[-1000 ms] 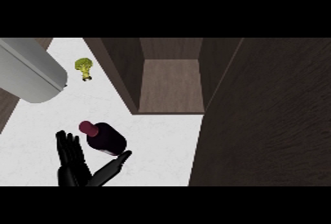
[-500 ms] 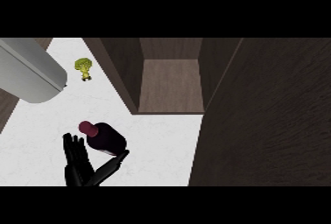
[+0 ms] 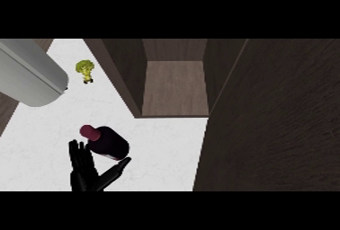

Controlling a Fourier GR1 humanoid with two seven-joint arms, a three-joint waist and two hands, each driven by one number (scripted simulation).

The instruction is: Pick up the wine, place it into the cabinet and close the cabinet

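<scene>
While fingers (image 3: 79, 155) stay straight, wine (image 3: 106, 143) just beyond hand (image 3: 90, 177)

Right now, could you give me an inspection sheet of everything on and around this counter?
Surface: white counter, bare in most places.
Job's things: dark wine bottle with a reddish top, standing on the counter; cabinet open, nothing seen inside; its door swung out at the right.
Clutter: small yellow-green vegetable, apart from the bottle, far side of the counter.
Hands: one black hand open close to the bottle, fingers on the left and thumb on the right, contact unclear; which hand cannot be told. The other not in view.
Cables: nothing seen.
Surroundings: large grey cylinder at the upper left.
</scene>
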